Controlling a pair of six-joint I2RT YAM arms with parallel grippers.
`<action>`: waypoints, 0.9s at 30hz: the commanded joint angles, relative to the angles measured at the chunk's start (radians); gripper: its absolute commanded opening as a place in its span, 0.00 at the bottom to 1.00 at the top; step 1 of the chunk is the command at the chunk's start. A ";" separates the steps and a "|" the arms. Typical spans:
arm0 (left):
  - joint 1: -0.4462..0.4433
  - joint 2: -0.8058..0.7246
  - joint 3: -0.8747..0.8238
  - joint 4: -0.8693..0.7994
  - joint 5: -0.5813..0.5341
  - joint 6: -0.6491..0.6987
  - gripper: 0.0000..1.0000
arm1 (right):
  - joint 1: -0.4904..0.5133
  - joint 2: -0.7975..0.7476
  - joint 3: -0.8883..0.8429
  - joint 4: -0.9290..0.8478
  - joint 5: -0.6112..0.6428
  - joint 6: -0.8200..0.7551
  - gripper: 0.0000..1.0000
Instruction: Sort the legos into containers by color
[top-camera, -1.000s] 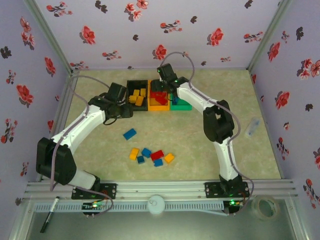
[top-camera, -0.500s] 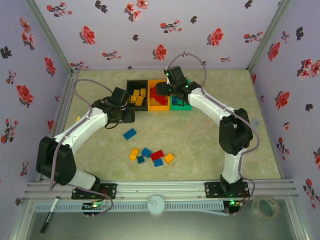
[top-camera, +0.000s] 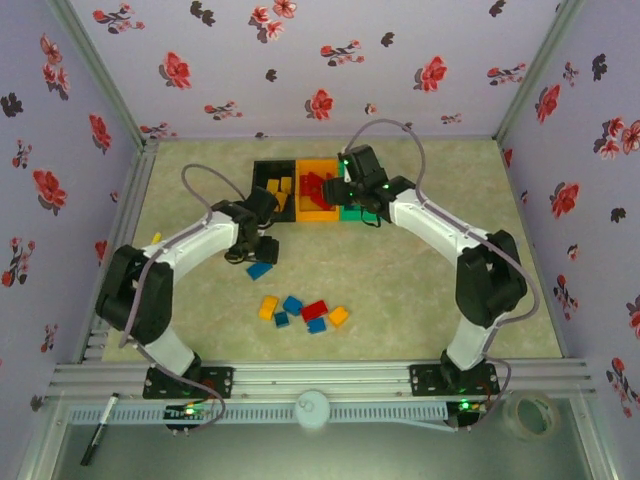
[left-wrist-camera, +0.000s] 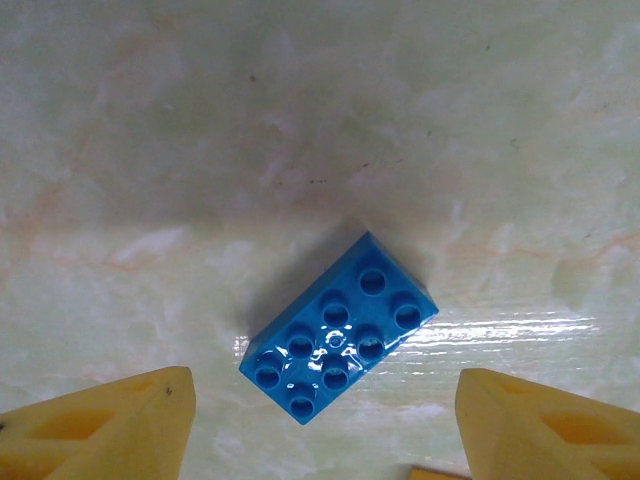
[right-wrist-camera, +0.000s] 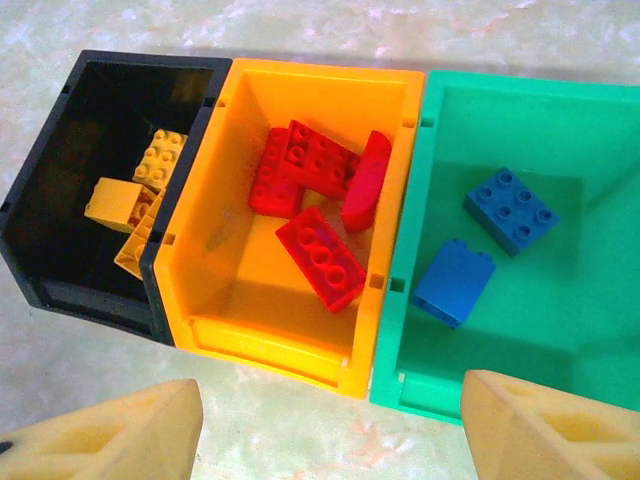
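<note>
in a joined row toward the far side of the table (top-camera: 420, 290), the black bin (right-wrist-camera: 60, 285) is holding yellow bricks (right-wrist-camera: 150, 170), the orange bin (right-wrist-camera: 255, 345) is holding several overlapping red bricks (right-wrist-camera: 320, 255), and the green bin (right-wrist-camera: 570, 330) is holding two blue bricks (right-wrist-camera: 512, 210) lying apart. the right gripper (right-wrist-camera: 330, 385) is hovering over the bins' near edge, fingers spread around nothing. the left gripper (left-wrist-camera: 325, 400) is hanging over a lone blue brick (left-wrist-camera: 338, 343) lying flat on the table, fingers parted and clear of it. more loose bricks (top-camera: 303, 311) are lying nearer the arms.
</note>
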 joint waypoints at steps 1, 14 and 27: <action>-0.012 0.039 0.004 -0.036 0.009 0.032 0.68 | -0.004 -0.047 -0.026 -0.021 0.032 -0.017 0.70; -0.036 0.112 -0.001 -0.030 0.013 0.030 0.63 | -0.004 -0.069 -0.053 -0.035 0.052 -0.017 0.70; -0.035 0.156 0.020 -0.020 -0.004 0.024 0.50 | -0.004 -0.092 -0.071 -0.039 0.064 -0.022 0.70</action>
